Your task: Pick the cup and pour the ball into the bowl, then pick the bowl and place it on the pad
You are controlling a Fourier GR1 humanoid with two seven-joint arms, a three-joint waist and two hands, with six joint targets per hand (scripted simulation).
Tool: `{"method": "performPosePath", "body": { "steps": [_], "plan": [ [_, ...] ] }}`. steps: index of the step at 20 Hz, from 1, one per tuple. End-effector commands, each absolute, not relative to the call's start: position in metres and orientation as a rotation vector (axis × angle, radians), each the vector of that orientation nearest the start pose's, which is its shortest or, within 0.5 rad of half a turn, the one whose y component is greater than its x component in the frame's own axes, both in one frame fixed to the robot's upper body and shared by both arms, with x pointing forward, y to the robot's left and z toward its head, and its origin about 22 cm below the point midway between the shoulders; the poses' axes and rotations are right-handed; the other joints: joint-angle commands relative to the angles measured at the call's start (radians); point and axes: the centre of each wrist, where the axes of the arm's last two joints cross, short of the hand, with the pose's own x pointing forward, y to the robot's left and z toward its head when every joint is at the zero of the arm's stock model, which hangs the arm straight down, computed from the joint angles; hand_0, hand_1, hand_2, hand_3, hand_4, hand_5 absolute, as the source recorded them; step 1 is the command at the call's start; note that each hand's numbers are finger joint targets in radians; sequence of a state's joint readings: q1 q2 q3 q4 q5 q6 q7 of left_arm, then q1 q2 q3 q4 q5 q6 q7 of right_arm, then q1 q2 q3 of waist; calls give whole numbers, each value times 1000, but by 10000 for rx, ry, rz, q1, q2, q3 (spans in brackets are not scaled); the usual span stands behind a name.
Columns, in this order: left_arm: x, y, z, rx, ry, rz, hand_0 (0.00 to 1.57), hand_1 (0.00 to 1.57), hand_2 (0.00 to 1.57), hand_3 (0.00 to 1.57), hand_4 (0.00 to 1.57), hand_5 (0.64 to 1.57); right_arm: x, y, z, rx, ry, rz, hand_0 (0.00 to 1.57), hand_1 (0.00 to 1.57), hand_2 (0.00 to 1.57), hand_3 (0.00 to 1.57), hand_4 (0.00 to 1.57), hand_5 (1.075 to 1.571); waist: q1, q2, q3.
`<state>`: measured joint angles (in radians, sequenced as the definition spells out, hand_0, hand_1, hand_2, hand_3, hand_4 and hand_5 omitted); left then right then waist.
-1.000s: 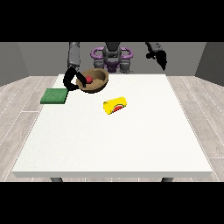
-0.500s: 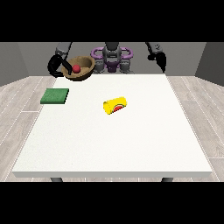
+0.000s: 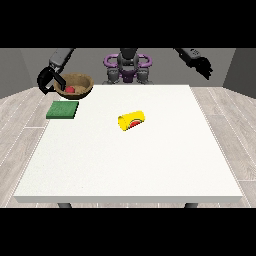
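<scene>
A big white desk (image 3: 130, 160) fills most of the view. The robot (image 3: 127, 67) stands behind its far edge.

The hand at the view's left (image 3: 47, 81) is up in the air, past the desk's far left corner. Its black fingers curl round the rim of the bowl (image 3: 77, 85) and hold it. The bowl is brown and round. It hangs above the far left corner of the desk and does not touch the desk. It tips a little, so we can see inside. The ball (image 3: 70, 89) is red and sits inside the bowl, near the hand.

The pad (image 3: 63, 109) is a flat green square. It lies on the desk near the left edge, close to the far left corner. The bowl is up above the pad's far side, apart from it.

The cup (image 3: 131, 120) is yellow. It lies on its side near the middle of the desk, a bit toward the far edge. Its open mouth faces the near edge, and some red shows on its outer side. No hand touches it.

The hand at the view's right (image 3: 203, 66) is up high, past the far right corner of the desk. It holds nothing. I cannot tell if its fingers are spread or curled.
</scene>
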<state>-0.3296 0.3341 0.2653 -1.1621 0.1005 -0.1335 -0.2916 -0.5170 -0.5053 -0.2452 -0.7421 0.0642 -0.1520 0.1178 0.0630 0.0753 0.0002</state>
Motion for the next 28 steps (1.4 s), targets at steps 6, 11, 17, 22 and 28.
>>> {"method": "performPosePath", "body": {
  "steps": [6,11,17,22,28],
  "plan": [
    [281,491,95,2801,-19593,584,0,0,0,0,1266,1571,327,-423,25,-6841,-13097,-883,1571,1571,1571,0,796,1566,73,1000,-6],
    [288,498,112,2464,-20163,113,0,0,0,0,1193,1557,348,-438,66,-6791,-13578,-1916,1571,1571,1571,0,747,1566,312,1728,-1],
    [286,498,120,2203,-20656,206,0,0,0,0,1179,1552,328,-477,64,-7974,-12776,-2934,1087,1087,1226,1164,0,1523,706,2268,6],
    [297,484,121,2436,-20473,140,0,0,0,0,1180,1551,343,-471,78,-6972,-12866,-2397,0,0,425,649,0,1460,466,1991,5],
    [318,401,98,706,-19418,-633,0,0,0,0,902,1559,333,-483,70,-6974,-11847,-2150,0,0,0,0,0,1359,599,413,31]
  ]
}}
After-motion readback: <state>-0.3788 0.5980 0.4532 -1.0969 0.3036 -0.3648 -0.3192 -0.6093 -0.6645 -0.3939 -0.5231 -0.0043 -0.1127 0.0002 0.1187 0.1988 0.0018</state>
